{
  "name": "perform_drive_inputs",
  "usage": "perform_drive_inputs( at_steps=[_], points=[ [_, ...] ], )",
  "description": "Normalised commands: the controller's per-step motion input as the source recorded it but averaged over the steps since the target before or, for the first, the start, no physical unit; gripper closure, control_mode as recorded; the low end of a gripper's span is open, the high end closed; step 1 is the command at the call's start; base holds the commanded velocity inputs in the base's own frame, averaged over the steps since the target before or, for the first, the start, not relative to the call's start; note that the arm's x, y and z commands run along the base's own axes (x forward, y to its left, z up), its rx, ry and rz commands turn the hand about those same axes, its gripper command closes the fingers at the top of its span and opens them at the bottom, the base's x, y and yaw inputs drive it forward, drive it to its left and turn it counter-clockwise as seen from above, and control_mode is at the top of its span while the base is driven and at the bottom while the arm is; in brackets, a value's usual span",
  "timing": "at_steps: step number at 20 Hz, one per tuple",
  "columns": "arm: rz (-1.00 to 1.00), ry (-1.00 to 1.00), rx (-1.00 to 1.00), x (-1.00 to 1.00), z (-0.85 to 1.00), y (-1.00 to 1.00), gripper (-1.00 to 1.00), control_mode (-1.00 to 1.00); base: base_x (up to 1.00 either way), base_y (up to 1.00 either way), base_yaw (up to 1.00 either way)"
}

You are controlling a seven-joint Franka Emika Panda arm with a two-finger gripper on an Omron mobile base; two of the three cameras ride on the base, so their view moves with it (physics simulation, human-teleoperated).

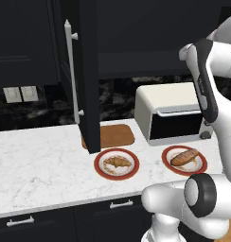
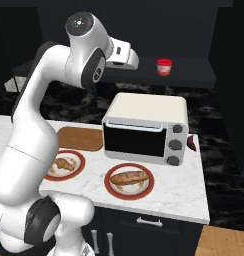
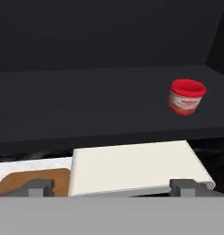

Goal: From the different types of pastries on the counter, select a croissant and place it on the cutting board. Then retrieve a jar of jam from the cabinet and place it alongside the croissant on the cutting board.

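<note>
The croissant [image 1: 116, 162] lies on a red-rimmed plate [image 1: 101, 170] on the white marble counter [image 1: 37, 165], just in front of the bare wooden cutting board [image 1: 115, 135]. The oblong loaf [image 1: 184, 157] rests on a second plate to the right. The cabinet door [image 1: 86, 71] stands open. On the dark shelf inside sits the red jar of jam [image 2: 164, 66] [image 3: 187, 97]. My gripper [image 2: 131, 59] [image 3: 113, 187] is raised to shelf height, left of the jar and apart from it. It is open, with nothing between its fingertips [image 3: 40, 186].
A cream toaster oven [image 2: 146, 130] stands on the counter under the shelf, right of the cutting board [image 2: 80, 138]. The open door's long silver handle [image 1: 70, 71] juts out over the counter. Black drawers [image 1: 65, 217] run below. A dark red object [image 2: 192, 142] peeks from behind the oven.
</note>
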Motion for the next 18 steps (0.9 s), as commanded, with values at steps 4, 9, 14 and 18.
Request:
perform_drive_inputs(
  at_steps=[4,9,14,18],
  points=[
    [-0.03,0.02,0.0,0.08,-0.03,-0.07,-1.0,-1.0,0.0,0.0,0.0],
    [-0.02,0.01,-0.1,-0.53,-0.63,-0.03,-1.0,-1.0,0.0,0.0,0.0],
    [-0.02,0.02,0.01,0.53,0.15,-0.58,-1.0,-1.0,0.0,0.0,0.0],
    [-0.04,0.0,0.11,0.75,0.42,-0.89,-1.0,-1.0,0.0,0.0,0.0]
  ],
)
